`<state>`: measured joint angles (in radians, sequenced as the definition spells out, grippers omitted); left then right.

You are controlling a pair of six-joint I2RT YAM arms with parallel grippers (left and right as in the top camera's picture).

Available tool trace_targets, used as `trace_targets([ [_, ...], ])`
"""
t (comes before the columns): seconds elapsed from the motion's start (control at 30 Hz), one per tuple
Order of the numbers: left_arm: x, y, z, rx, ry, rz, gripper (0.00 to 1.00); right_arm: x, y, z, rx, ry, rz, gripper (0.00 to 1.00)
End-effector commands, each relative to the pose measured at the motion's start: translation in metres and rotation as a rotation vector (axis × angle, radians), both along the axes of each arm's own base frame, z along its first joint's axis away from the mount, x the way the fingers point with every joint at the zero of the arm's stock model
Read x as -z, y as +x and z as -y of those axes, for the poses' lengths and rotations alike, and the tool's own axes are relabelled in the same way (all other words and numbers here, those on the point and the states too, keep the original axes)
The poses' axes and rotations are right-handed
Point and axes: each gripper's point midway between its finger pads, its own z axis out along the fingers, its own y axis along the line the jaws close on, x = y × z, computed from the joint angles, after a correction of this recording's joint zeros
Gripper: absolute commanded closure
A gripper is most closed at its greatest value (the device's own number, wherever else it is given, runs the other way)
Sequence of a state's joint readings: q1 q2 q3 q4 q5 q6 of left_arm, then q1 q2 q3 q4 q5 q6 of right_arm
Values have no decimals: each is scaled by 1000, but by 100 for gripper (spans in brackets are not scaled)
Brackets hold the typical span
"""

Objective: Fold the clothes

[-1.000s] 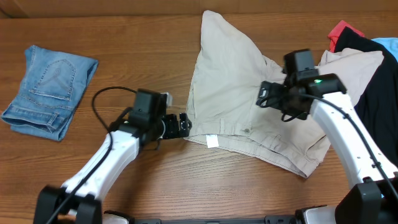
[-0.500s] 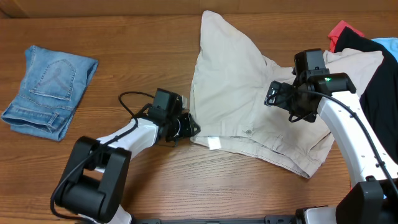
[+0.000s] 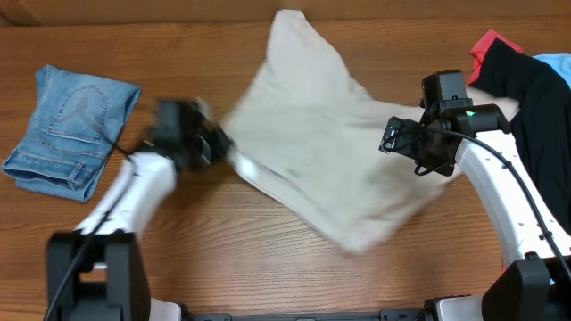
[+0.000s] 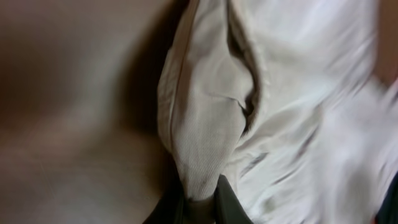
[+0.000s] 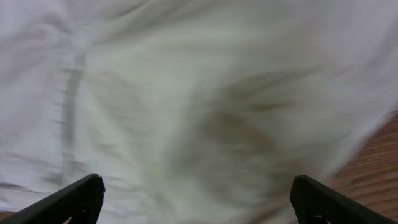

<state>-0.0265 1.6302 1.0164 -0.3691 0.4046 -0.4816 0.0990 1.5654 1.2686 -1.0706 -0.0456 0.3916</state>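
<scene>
The beige shorts (image 3: pixel 321 152) lie spread and motion-blurred across the middle of the table. My left gripper (image 3: pixel 210 143) is at their left edge, shut on a fold of the beige cloth (image 4: pixel 205 124); in the left wrist view the dark fingertips (image 4: pixel 227 202) pinch that fold. My right gripper (image 3: pixel 393 138) hovers over the right part of the shorts, open. Its two fingers (image 5: pixel 81 196) stand wide apart above the blurred beige cloth (image 5: pixel 199 93), holding nothing. Black (image 3: pixel 535 107), red (image 3: pixel 491 43) and light-blue (image 3: pixel 553 64) garments lie at the far right.
Folded blue jeans (image 3: pixel 71 129) lie at the far left of the wooden table (image 3: pixel 268 259). The pile of other garments fills the right edge. Bare wood shows at the right of the right wrist view (image 5: pixel 379 162).
My left gripper closed on the left edge of the shorts and pulled it left. The shorts slid left, off the black garment. The right arm shifted slightly right, then held still.
</scene>
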Motion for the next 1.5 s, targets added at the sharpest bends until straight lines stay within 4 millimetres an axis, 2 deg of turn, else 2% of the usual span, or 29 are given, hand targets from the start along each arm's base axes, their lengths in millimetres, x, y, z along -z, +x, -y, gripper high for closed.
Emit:
trace_targets([
  [0.0,-110,63,-82,-157,171,313,60,-10,7,1,1,-5,35,0],
  [0.03,-129,69,-91,-182,159,343,10,-10,7,1,1,-5,35,0],
  [0.07,-144,72,-99,-202,149,364,0,-10,6,1,1,-5,34,0],
  [0.13,-158,70,-100,-189,123,364,0,-10,7,1,2,-5,35,0],
  [0.2,-151,57,-92,-158,89,285,0,-11,7,1,2,-5,36,0],
  [0.23,-143,48,-87,-136,79,239,0,-11,7,1,2,-5,36,0],
  [0.33,-102,9,-78,-102,106,17,0,-11,7,1,1,-5,37,0],
  [0.47,-54,-41,-82,-105,176,-227,0,-11,8,1,-2,-6,41,0],
  [0.67,6,-97,-72,-88,153,-450,0,-11,8,1,-24,-12,42,0],
  [0.8,35,-126,-67,-88,137,-544,0,-11,7,1,-24,-11,40,0],
  [1.03,67,-146,-57,-74,89,-571,0,-10,7,1,-24,-11,38,0],
  [1.07,71,-148,-57,-78,88,-573,1,-10,7,1,-24,-11,37,0],
  [1.13,78,-152,-57,-79,90,-574,11,-10,6,1,-24,-11,37,0],
  [1.2,85,-157,-58,-81,101,-579,40,-10,6,1,-24,-11,36,0],
  [1.23,87,-160,-58,-82,105,-586,61,-10,6,1,-24,-12,34,0],
  [1.3,90,-168,-61,-85,127,-614,96,-10,5,1,-25,-13,32,0],
  [1.37,92,-183,-75,-103,206,-676,96,-10,4,1,-38,-17,28,0],
  [1.47,92,-209,-116,-173,419,-778,96,-9,2,1,-63,-23,21,0],
])
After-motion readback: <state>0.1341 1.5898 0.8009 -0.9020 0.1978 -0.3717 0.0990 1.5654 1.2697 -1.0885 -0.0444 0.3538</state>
